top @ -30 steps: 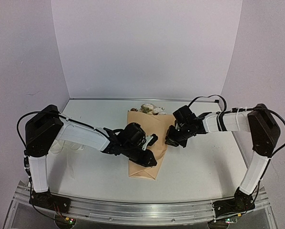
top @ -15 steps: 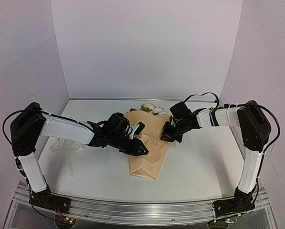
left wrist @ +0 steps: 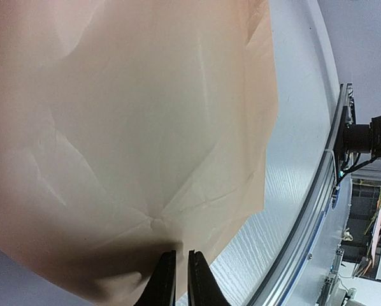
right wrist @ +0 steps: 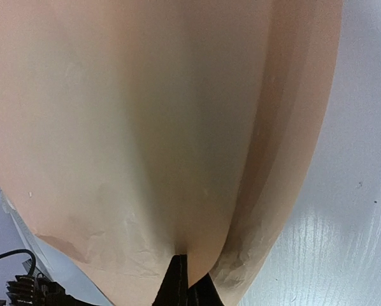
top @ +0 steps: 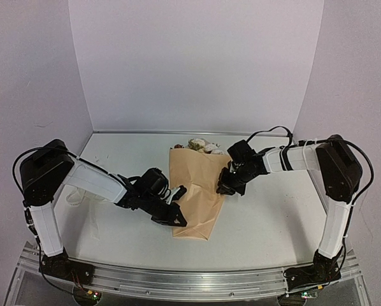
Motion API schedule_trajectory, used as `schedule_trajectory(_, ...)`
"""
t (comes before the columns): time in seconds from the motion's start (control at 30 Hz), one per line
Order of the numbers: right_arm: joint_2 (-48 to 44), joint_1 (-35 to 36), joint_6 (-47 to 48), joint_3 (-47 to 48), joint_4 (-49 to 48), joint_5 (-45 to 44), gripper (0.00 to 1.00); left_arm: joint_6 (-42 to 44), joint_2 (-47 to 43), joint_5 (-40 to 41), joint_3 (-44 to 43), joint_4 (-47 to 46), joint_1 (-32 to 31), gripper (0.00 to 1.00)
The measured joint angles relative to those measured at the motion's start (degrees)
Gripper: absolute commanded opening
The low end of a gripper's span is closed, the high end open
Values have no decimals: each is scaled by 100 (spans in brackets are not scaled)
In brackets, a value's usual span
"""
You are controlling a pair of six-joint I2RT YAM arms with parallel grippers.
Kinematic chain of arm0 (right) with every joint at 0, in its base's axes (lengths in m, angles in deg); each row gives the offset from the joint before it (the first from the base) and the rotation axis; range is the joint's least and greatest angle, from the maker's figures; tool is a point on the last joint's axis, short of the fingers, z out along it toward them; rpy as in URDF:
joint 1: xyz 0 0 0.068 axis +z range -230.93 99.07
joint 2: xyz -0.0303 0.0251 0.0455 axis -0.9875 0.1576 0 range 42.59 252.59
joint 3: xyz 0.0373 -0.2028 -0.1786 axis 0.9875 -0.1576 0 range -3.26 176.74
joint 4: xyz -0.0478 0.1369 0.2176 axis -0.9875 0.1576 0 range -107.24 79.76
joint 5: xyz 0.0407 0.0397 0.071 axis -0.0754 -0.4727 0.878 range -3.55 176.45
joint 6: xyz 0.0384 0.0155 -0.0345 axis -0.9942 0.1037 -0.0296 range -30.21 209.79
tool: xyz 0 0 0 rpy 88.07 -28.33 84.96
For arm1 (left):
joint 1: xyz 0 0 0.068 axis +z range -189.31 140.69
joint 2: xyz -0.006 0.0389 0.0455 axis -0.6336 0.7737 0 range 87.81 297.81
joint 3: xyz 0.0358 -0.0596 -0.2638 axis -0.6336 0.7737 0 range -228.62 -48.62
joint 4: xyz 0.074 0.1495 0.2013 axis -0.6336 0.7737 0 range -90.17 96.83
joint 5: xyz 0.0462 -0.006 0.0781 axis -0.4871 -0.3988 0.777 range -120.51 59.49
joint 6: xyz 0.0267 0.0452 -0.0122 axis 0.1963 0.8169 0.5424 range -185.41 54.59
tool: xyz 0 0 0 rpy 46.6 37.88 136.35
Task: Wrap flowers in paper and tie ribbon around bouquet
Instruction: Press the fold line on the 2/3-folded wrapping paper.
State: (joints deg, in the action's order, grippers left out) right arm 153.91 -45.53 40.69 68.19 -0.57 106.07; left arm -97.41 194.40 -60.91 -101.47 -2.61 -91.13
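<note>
Top external view: ribbon (top: 76, 195) lies bunched on the table (top: 273, 223) at the left, behind the left arm (top: 95, 180). Left gripper (left wrist: 179, 271) sits at the near-left edge of the paper (top: 194, 191), jaws almost together with a thin slit between; cannot tell whether paper is nipped. Flowers (top: 202, 146) poke out of the paper's far end, and right gripper (right wrist: 179, 268) is clenched on a fold at the paper's right edge.

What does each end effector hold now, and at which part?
The right end effector pinches the paper at its right edge. The left end effector is at the paper's near left edge; a hold cannot be told.
</note>
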Motion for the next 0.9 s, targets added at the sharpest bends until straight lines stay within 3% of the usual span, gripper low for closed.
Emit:
schedule_trajectory(0.37, 234, -79, 492, 432, 575, 18, 1, -445, 419, -208, -41, -474, -314, 5)
schedule_trajectory(0.6, 201, -153, 723, 527, 979, 42, 20, -734, 566, -271, -41, -814, -338, 4)
schedule_trajectory(0.73, -263, -106, 745, 162, 1159, 18, 29, -757, 605, -308, -60, -868, -338, 4)
schedule_trajectory(0.9, -1221, 211, 717, -384, 1411, -113, 31, -800, 621, -319, -65, -902, -338, 4)
